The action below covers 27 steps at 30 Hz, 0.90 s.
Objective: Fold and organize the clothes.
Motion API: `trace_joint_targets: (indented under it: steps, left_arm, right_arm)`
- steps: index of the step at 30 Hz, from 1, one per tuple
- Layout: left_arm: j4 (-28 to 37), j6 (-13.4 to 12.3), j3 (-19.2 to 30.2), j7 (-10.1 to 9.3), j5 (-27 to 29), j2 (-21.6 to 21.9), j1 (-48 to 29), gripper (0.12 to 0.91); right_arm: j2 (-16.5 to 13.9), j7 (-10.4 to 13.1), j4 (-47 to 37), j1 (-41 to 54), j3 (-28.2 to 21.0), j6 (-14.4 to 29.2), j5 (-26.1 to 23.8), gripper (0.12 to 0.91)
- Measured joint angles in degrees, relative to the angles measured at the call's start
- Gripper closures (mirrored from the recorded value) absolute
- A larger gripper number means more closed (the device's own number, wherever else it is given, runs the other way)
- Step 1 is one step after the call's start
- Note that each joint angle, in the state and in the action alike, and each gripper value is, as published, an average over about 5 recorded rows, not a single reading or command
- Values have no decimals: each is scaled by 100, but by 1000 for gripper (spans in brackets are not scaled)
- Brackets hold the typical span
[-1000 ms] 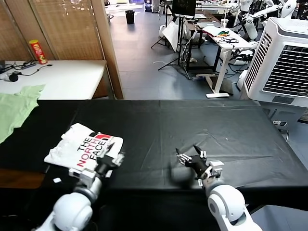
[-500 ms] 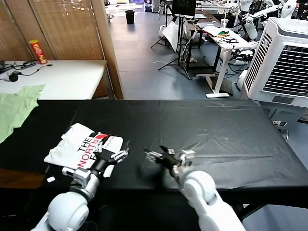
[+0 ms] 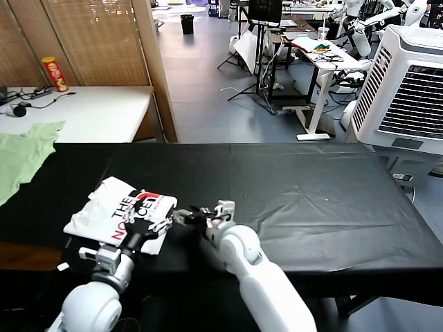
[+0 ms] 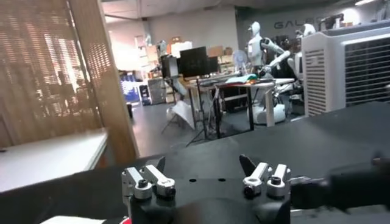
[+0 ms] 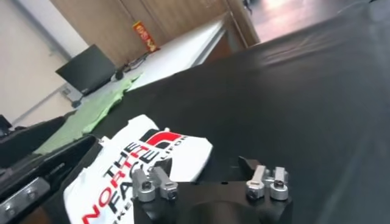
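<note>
Clothes point(image 3: 119, 211), one white T-shirt folded print-up, were seen near the front left corner of the black table point(image 3: 311, 187). The left gripper point(image 3: 154, 225) was poised over the shirt's near right edge, jaws spread wide and empty. The right gripper point(image 3: 197, 214) was placed just beside that edge, jaws apart, nothing held. A collision between the close-set grippers could be risked, or the fold dragged open.

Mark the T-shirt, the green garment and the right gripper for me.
T-shirt point(image 3: 104, 207): head view, white part beside the print.
Green garment point(image 3: 21, 155): head view, middle of the cloth.
Right gripper point(image 3: 185, 216): head view, between its fingertips.
</note>
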Motion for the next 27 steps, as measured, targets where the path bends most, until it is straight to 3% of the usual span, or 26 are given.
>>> trace_joint_targets:
  steps: [6,13,16,22,27]
  left_arm:
    - [-32,-9,-68,-9,-18,-16,15,232]
    - [-93,-16,-219,-30,-45,-20,83,232]
    - [-127,-16,-274,-34,-38,-40,142,232]
    - [-187,-21,-393,-36,-5,-95,274,232]
    - [-226,-24,-467,-40,8,-139,371,232]
  right_arm:
    - [239,-21,-433,153,37,36,5,385]
    - [265,-177,-850,252,85,152,-26,428]
    - [267,-280,-994,277,112,198,-96,528]
    - [263,-423,-1187,303,104,230,-182,828]
    - [261,-530,-1207,329,33,230,-276,897]
